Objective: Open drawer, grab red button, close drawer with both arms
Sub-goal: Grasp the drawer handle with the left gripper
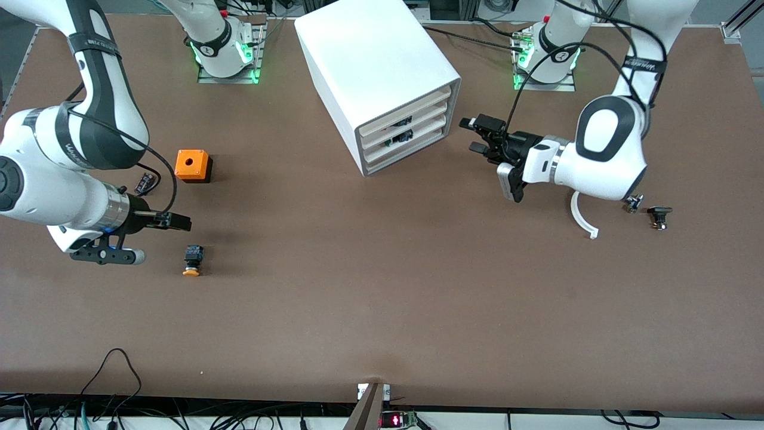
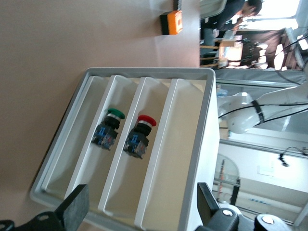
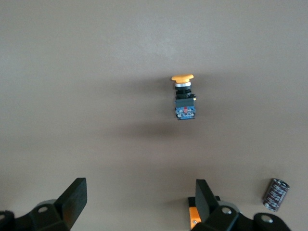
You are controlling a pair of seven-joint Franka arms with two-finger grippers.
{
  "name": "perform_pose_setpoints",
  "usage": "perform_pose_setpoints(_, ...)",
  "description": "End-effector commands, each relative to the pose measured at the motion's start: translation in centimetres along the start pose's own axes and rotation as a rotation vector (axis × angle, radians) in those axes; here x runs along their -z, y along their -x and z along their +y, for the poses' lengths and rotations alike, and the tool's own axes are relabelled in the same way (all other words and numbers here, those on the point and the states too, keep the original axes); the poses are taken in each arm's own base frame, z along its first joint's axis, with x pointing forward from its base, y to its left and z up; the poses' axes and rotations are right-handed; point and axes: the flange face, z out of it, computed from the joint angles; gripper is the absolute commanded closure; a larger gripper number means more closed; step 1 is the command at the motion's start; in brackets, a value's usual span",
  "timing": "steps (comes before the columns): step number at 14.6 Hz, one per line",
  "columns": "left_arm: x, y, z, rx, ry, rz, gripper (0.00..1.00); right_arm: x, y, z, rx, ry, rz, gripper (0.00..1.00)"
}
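Observation:
The white cabinet (image 1: pixel 373 65) stands at the back middle of the table, its four cream compartments open at the front. In the left wrist view the red-capped button (image 2: pixel 139 137) lies in the second compartment from the top, beside a green-capped one (image 2: pixel 108 131) in the compartment below. My left gripper (image 1: pixel 477 134) is open and empty, level with the compartments and a short gap from them; it also shows in the left wrist view (image 2: pixel 142 207). My right gripper (image 1: pixel 178 222) is open and empty, well above the table at the right arm's end; it also shows in the right wrist view (image 3: pixel 139 199).
An orange-yellow-capped button (image 1: pixel 192 261) lies on the table by my right gripper, also in the right wrist view (image 3: pixel 184 96). An orange cube with a hole (image 1: pixel 192 165) and a small dark cylinder (image 1: pixel 143 182) lie close by. A white curved piece (image 1: pixel 582 218) and small black parts (image 1: pixel 658 215) lie under the left arm.

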Motion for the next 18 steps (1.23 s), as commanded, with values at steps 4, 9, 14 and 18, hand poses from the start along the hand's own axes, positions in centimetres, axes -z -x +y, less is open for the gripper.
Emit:
perform_pose_setpoints(4, -6.0, 1.8, -5.6, -0.077, 0.155, 0.058, 0.40, 1.0, -2.0, -4.3, -0.088, -0.030, 0.058, 0.00)
perform_pose_setpoints(9, -9.7, 3.3, -7.3, -0.038, 0.197, 0.009, 0.45, 1.5, -2.3, -6.5, -0.136, -0.049, 0.099, 0.00)
perform_pose_setpoints(14, -11.0, 4.4, -8.5, -0.031, 0.192, -0.001, 0.45, 2.2, -2.5, -9.6, -0.214, -0.068, 0.120, 0.00)
perform_pose_setpoints(18, -12.5, 4.9, -9.4, -0.033, 0.177, -0.008, 0.45, 2.9, -2.5, -12.0, -0.258, -0.082, 0.127, 0.00)
